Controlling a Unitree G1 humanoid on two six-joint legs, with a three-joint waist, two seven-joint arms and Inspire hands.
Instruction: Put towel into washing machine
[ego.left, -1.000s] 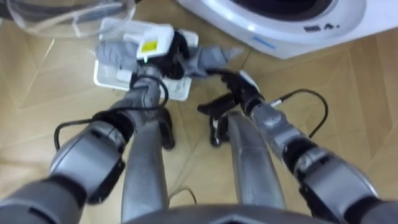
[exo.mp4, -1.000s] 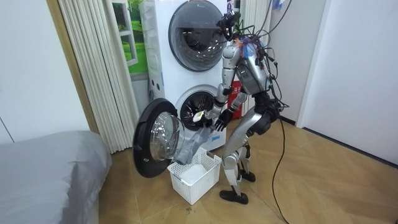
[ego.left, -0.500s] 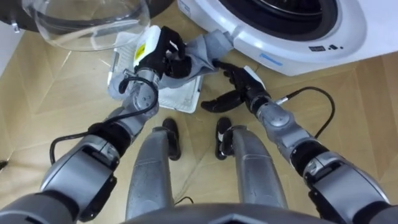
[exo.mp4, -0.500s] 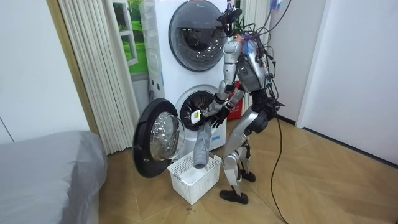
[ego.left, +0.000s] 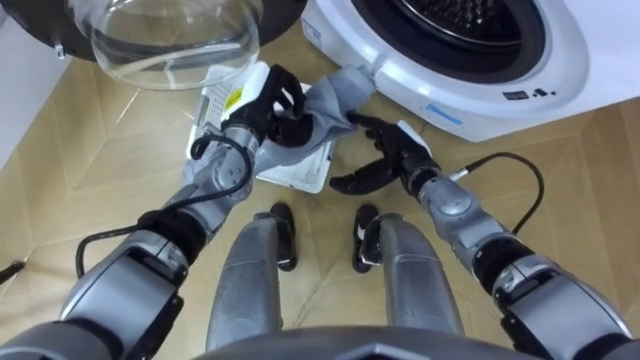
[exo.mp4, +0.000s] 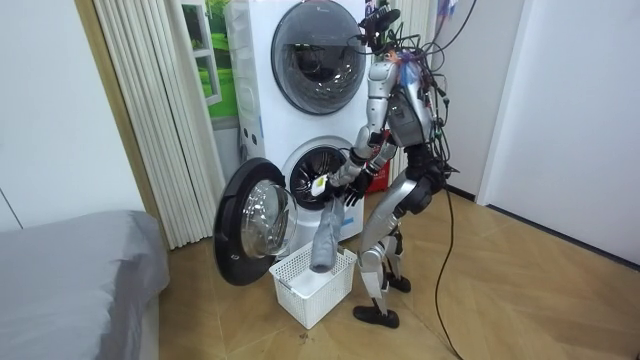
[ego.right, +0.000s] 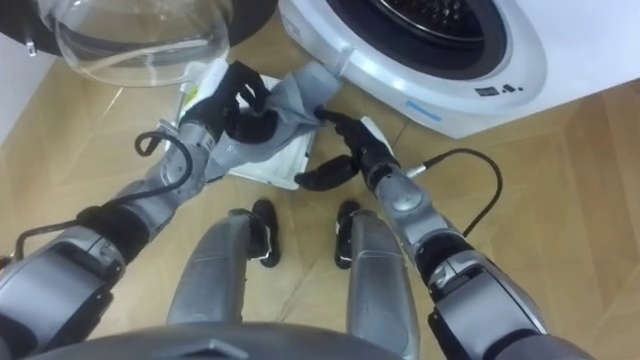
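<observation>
A grey towel (ego.left: 330, 95) is bunched in my left hand (ego.left: 268, 102), whose fingers are curled round it. Its upper end lies against the lower rim of the washing machine's (ego.left: 480, 70) open drum. In the room view the towel (exo.mp4: 322, 235) hangs down from that hand over a white basket (exo.mp4: 312, 285). My right hand (ego.left: 388, 152) is open just right of the towel, fingers spread below the machine's rim. I stand in front of the lower machine (exo.mp4: 318, 170), bent slightly towards it.
The machine's round glass door (ego.left: 170, 30) stands swung open to my left. The white basket (ego.left: 300, 168) sits on the wooden floor in front of my feet. A second drum (exo.mp4: 320, 45) is stacked above. A grey bed (exo.mp4: 70, 290) is at the room view's left.
My left hand has lifted the towel a little higher at the drum's rim. The right hand has followed beside it, and the view has shifted as I straightened.
</observation>
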